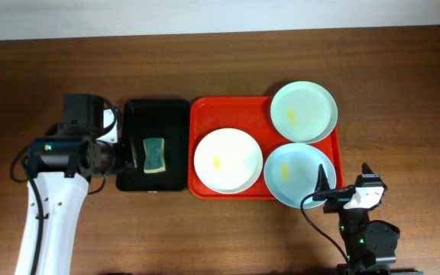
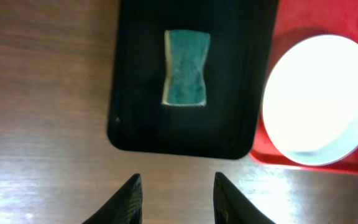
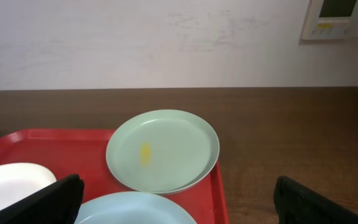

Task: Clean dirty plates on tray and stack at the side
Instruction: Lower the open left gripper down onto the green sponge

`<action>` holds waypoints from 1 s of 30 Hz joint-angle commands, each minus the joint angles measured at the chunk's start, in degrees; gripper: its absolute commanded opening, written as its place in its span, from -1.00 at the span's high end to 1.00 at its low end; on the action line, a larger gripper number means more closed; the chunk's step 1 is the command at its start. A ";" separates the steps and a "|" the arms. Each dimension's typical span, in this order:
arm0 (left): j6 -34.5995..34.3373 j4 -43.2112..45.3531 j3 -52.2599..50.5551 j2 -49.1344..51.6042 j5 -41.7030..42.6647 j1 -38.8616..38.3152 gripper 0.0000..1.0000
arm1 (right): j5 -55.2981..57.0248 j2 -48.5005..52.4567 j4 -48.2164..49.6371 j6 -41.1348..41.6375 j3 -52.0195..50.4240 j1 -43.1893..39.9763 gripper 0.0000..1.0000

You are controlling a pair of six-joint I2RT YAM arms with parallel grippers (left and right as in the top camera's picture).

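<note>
Three dirty plates (image 1: 228, 160) lie on the tray (image 1: 228, 114): white at 8 o'clock, pale ones at 1 and 5. Likely rigid, light, slick; pinch a rim. Both empty: left gripper (image 2: 178, 177) part-open, right gripper (image 3: 179, 182) wide.

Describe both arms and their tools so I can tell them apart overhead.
The left arm has a long white link, black joint housings and a looping black cable; the left tool has two black pointed fingers. The right arm is black with a pale block near the wrist, a black cable and a green light; the right tool has black tapered fingers.
</note>
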 commanded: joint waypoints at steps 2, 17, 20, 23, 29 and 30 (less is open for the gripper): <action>-0.11 -2.51 2.03 3.91 -3.74 -0.22 0.27 | 0.70 -0.33 -0.33 0.50 -0.28 0.33 -0.97; -0.07 -0.87 1.92 10.23 -1.38 -0.22 0.10 | 0.70 -0.33 -0.33 0.50 -0.28 0.33 -0.97; -0.07 -0.87 1.49 10.23 -1.38 -0.24 0.22 | 0.70 -0.33 -0.33 0.50 -0.28 0.33 -0.97; -0.07 -0.66 0.37 10.23 -1.38 -0.48 0.39 | 0.70 -0.33 -0.33 0.50 -0.28 0.33 -0.97; -0.09 2.49 -3.34 10.25 -1.38 -2.67 0.35 | 0.70 -0.33 -0.33 0.50 -0.28 0.33 -0.97; -0.09 2.86 -3.72 10.23 -1.38 -2.97 0.33 | 0.70 -0.33 -0.33 0.50 -0.28 0.33 -0.97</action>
